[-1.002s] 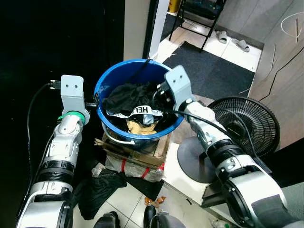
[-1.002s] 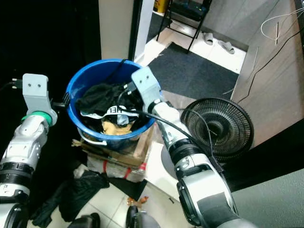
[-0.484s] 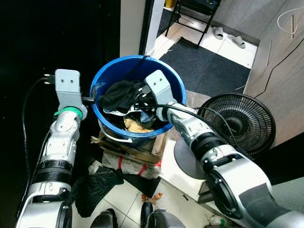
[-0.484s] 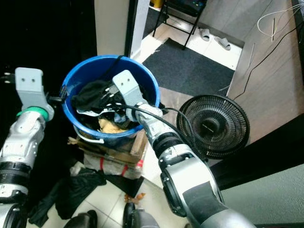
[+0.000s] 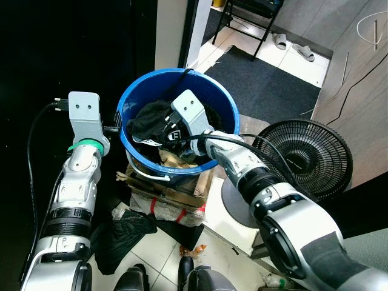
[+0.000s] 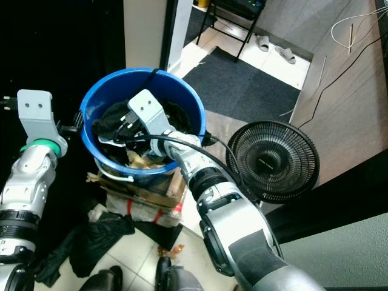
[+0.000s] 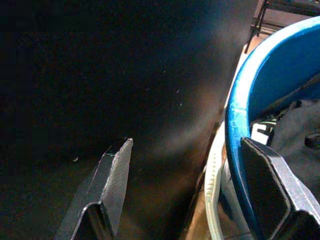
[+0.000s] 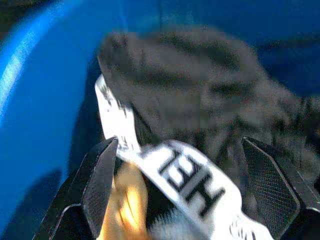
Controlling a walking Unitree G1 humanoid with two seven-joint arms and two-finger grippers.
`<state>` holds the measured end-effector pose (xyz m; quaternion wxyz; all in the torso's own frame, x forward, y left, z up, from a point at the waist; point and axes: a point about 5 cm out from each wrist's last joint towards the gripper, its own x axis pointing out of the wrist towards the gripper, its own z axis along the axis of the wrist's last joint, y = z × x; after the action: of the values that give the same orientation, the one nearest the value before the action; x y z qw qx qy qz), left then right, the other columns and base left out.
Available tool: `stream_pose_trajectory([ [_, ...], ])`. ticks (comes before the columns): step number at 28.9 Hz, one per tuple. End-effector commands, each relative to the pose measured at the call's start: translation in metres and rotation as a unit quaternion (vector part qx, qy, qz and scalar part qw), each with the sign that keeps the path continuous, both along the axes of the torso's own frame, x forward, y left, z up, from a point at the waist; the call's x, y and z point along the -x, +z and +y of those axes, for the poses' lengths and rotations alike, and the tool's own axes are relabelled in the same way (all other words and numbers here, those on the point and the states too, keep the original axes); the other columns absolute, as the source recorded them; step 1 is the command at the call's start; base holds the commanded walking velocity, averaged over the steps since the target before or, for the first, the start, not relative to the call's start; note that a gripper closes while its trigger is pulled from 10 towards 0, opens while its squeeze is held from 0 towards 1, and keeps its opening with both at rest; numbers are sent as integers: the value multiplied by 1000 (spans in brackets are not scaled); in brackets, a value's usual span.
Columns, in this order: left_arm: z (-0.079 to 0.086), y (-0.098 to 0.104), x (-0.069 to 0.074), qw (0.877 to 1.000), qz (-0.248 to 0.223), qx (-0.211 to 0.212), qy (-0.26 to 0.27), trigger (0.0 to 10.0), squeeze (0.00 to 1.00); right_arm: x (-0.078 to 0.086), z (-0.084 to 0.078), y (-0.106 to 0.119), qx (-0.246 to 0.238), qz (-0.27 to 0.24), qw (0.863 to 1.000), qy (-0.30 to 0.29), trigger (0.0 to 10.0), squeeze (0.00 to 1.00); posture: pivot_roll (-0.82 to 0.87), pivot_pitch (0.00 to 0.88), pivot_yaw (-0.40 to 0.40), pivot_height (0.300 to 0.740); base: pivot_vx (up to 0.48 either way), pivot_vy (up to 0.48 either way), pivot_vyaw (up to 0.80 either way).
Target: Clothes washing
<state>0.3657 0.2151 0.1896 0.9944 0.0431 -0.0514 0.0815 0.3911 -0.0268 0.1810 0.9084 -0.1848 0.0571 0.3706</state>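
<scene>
Right pincer [image 8: 177, 165], fingers spread and released, poised over black clothes [image 5: 151, 115] inside the blue bucket [image 5: 134, 100]. Left pincer [image 7: 185, 185], released, straddles the left rim. Advisable: descend squarely onto the bunched black fabric before clenching.

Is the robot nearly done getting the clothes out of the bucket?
Not yet. The round blue plastic bucket still holds the black garment. The right gripper is inside, open above the white lettered waistband. The left gripper waits open at the rim. Grabbing and lifting remain.
</scene>
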Motion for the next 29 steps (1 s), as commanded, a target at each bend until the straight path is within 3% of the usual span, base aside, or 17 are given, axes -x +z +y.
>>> stream_pose_trajectory([
  [1, -5, -8, 2, 1000, 15, 5, -7, 10000, 0, 1, -6, -11, 24, 23, 999, -9, 10000, 1000, 99, 190, -125, 740, 0, 0, 0],
  [11, -3, -8, 6, 1000, 16, 4, -1, 10000, 0, 3, -6, -16, 60, 53, 997, 24, 10000, 1000, 116, 204, -132, 740, 0, 0, 0],
  [12, -2, -8, 7, 1000, 16, 4, 0, 10000, 0, 4, -5, -17, 62, 57, 996, 29, 10000, 0, 118, 206, -133, 740, 0, 0, 0],
  [20, 1, -8, 8, 1000, 16, 3, 5, 10000, 0, 3, -8, -20, 60, 58, 996, 12, 10000, 0, 120, 211, -130, 740, 0, 0, 0],
  [21, 1, -8, 9, 1000, 17, 3, 6, 10000, 0, 2, -11, -21, 55, 59, 997, -10, 5765, 0, 119, 212, -128, 740, 0, 0, 0],
  [22, 2, -8, 9, 1000, 18, 3, 6, 10000, 0, 1, -15, -23, 47, 63, 996, -32, 0, 0, 119, 212, -128, 740, 0, 0, 0],
  [29, 1, -8, 8, 1000, 20, 3, 5, 10000, 0, 0, -22, -28, 26, 75, 994, -70, 0, 0, 118, 213, -123, 740, 0, 0, 0],
])
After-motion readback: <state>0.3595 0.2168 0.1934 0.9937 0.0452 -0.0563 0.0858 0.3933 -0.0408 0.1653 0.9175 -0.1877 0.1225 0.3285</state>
